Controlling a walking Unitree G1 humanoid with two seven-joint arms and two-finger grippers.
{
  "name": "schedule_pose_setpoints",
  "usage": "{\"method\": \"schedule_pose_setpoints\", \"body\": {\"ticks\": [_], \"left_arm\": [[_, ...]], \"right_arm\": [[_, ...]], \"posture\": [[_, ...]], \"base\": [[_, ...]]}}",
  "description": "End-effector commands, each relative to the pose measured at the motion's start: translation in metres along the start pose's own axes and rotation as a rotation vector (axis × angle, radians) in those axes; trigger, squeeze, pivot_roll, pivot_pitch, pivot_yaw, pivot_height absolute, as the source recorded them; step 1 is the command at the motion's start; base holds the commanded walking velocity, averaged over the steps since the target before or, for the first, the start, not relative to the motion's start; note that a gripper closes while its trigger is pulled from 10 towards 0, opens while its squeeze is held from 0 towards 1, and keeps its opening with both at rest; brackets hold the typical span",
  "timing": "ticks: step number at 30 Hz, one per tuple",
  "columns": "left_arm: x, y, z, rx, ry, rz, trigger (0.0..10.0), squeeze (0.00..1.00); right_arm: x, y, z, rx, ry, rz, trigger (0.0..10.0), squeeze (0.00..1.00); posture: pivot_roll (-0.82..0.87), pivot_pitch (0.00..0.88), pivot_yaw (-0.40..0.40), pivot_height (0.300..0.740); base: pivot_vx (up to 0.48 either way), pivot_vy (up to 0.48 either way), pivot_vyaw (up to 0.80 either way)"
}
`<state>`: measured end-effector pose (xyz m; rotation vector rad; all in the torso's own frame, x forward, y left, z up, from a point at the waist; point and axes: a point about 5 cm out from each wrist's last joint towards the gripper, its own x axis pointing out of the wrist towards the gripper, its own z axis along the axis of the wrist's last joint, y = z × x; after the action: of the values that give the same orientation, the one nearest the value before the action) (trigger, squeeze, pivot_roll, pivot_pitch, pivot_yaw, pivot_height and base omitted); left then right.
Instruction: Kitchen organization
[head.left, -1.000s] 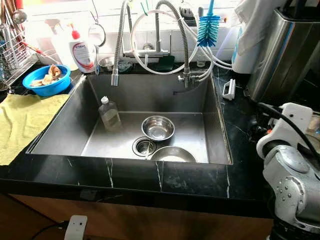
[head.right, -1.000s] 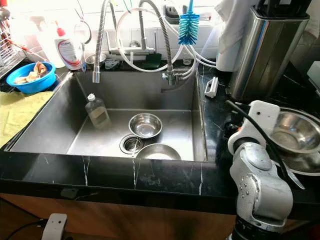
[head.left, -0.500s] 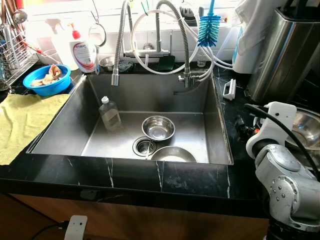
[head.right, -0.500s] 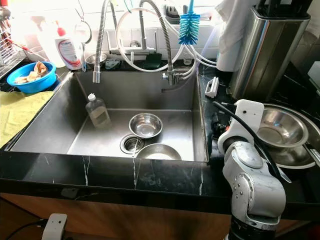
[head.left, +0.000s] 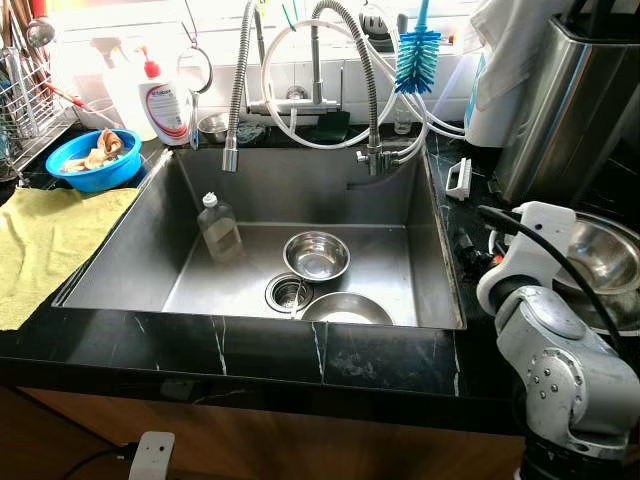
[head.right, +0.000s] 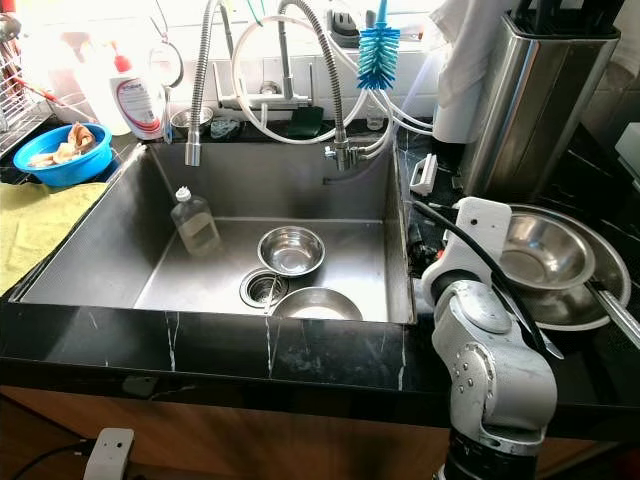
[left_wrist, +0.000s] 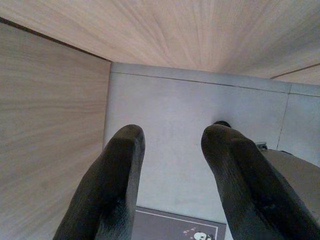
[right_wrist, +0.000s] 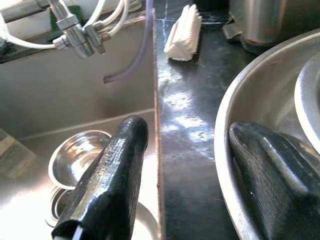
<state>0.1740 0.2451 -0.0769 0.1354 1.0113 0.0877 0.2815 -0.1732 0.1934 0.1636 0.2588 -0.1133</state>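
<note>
Black marble counter (head.right: 300, 355) frames the steel sink (head.left: 130, 270), and over the last second the right arm (head.right: 490, 370) has slid leftward from over the stacked steel bowls (head.right: 560, 265) on the right-hand counter toward the sink's edge. In the wrist view the right gripper (right_wrist: 192, 160) hangs with fingers spread apart, empty, straddling the sink lip (one finger above the basin, the other above the large bowl's rim), which suggests it is heading for the small bowl (head.left: 316, 255) by the drain (head.left: 288, 292), beyond the nearer bowl (head.left: 345, 308). Farther left a clear bottle (head.left: 218, 228) leans against the sink wall, and the left gripper (left_wrist: 170, 175) hangs idle, fingers apart.
</note>
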Motion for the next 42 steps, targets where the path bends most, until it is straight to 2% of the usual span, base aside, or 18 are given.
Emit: {"method": "schedule_pose_setpoints", "body": {"ticks": [1, 14, 21, 24, 28, 34, 37, 38, 39, 41, 42], "left_arm": [[-0.001, 0.002, -0.003, 0.030, 0.018, 0.001, 10.0, 0.00], [0.000, 0.001, 0.000, 0.037, 0.013, -0.002, 10.0, 0.00], [0.000, -0.001, 0.000, 0.062, 0.011, -0.014, 10.0, 0.00], [0.000, -0.001, 0.000, 0.059, 0.013, -0.012, 10.0, 0.00], [0.000, -0.002, 0.000, 0.060, 0.013, -0.015, 10.0, 0.00], [0.000, -0.003, 0.001, 0.063, 0.010, -0.018, 10.0, 0.00], [0.001, -0.003, 0.001, 0.065, 0.010, -0.019, 10.0, 0.00], [0.001, -0.003, 0.002, 0.066, 0.010, -0.020, 10.0, 0.00], [0.001, -0.003, 0.002, 0.066, 0.010, -0.020, 10.0, 0.00], [0.001, -0.004, 0.002, 0.067, 0.009, -0.021, 10.0, 0.00], [0.001, -0.004, 0.002, 0.067, 0.009, -0.021, 10.0, 0.00]], "right_arm": [[0.001, 0.011, 0.003, 0.003, -0.005, 0.050, 10.0, 0.00], [0.003, 0.028, 0.003, 0.002, -0.020, 0.090, 10.0, 0.00], [0.002, 0.025, 0.006, -0.006, -0.038, 0.061, 10.0, 0.00], [0.002, 0.025, 0.010, -0.019, -0.076, 0.065, 10.0, 0.00], [-0.002, 0.042, 0.020, -0.147, -0.178, 0.171, 10.0, 0.00], [-0.006, 0.050, 0.031, -0.128, -0.251, 0.196, 10.0, 0.00], [-0.006, 0.036, 0.040, -0.119, -0.289, 0.116, 10.0, 0.00], [-0.005, 0.023, 0.045, -0.120, -0.303, 0.049, 10.0, 0.00], [-0.005, 0.023, 0.045, -0.120, -0.303, 0.049, 10.0, 0.00], [-0.007, 0.000, 0.052, -0.129, -0.313, -0.066, 10.0, 0.00], [-0.007, 0.000, 0.052, -0.129, -0.313, -0.066, 10.0, 0.00]], "posture": [[-0.22, 0.000, 0.083, 0.740], [-0.22, 0.000, 0.091, 0.740], [-0.23, 0.000, 0.091, 0.740], [-0.23, 0.000, 0.092, 0.740], [-0.23, 0.000, 0.092, 0.740], [-0.23, 0.000, 0.093, 0.740], [-0.23, 0.000, 0.095, 0.740], [-0.23, 0.000, 0.095, 0.740], [-0.23, 0.000, 0.095, 0.740], [-0.24, 0.000, 0.096, 0.740], [-0.24, 0.000, 0.096, 0.740]], "base": [[0.000, 0.000, 0.00], [0.000, 0.000, 0.00], [0.000, 0.000, 0.00], [0.000, 0.000, 0.00], [0.000, 0.000, 0.00], [0.000, 0.000, 0.00], [0.000, 0.000, 0.00], [0.000, 0.000, 0.00], [0.000, 0.000, 0.00], [0.000, 0.000, 0.00], [0.000, 0.000, 0.00]]}}
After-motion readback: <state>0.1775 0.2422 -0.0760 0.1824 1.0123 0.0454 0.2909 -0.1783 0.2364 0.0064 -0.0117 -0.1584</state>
